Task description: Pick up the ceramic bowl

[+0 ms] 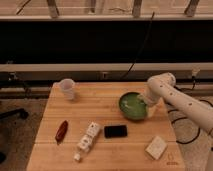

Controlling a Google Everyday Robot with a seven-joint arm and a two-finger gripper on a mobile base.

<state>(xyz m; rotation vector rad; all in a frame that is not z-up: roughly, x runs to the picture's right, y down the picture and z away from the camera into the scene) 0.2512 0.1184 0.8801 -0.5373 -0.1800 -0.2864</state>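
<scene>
The ceramic bowl is round, green and shallow with pale streaks inside. It sits on the right part of the wooden table. My gripper is at the bowl's right rim, at the end of the white arm that comes in from the right. The arm's wrist covers the rim there.
A small white cup stands at the table's back left. A black phone lies in front of the bowl. A white block toy, a red object and a pale sponge lie toward the front. Cables hang behind.
</scene>
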